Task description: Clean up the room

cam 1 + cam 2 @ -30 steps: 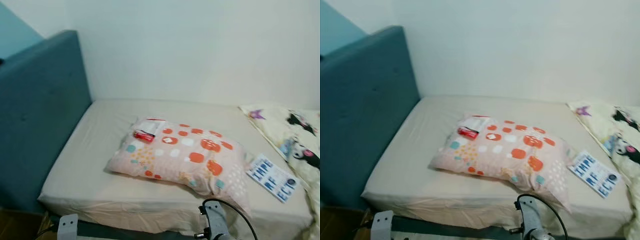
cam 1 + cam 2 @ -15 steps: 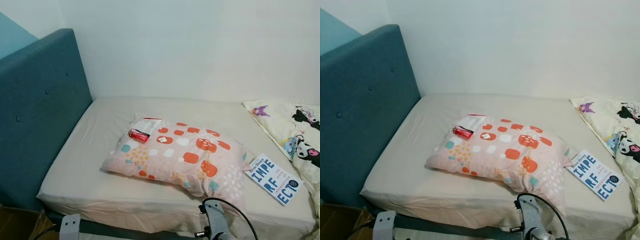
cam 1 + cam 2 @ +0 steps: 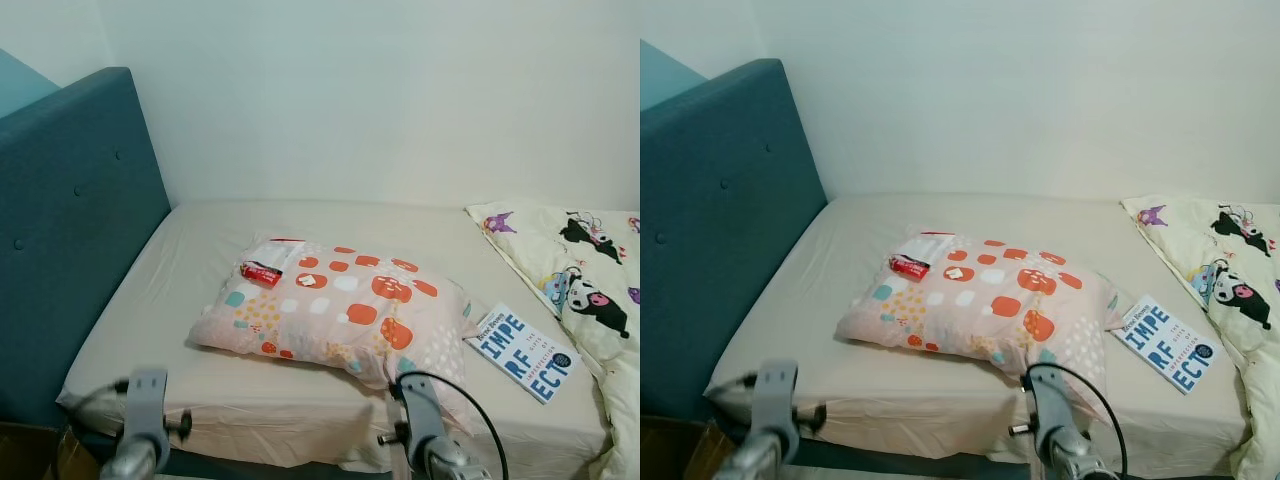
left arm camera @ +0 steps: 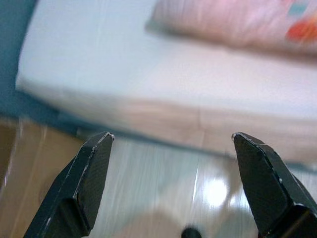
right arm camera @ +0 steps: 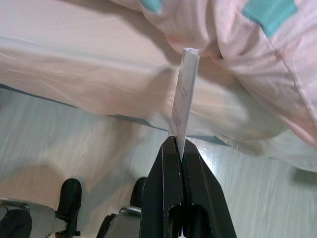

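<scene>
A pink pillow (image 3: 340,315) with orange and teal patches lies across the middle of the bed (image 3: 150,320). A white packet with a red printed end rests on its far left corner. A blue and white book (image 3: 523,353) lies flat on the mattress to the right of the pillow. My left gripper (image 4: 172,136) is open and holds nothing, low over the pale floor beside the bed's near edge. My right gripper (image 5: 177,144) is shut on a thin white paper slip (image 5: 185,89), just below the pillow's overhanging near corner.
A tall teal headboard (image 3: 70,220) closes the bed's left side and a white wall runs behind it. A cream cartoon-print blanket (image 3: 580,290) covers the right end. A brown box (image 3: 30,450) sits on the floor at the lower left. My feet (image 5: 69,193) stand on pale flooring.
The camera has shifted, so the whole scene sits a little further left. Both arms have come up at the bottom of the eye views, the left one more.
</scene>
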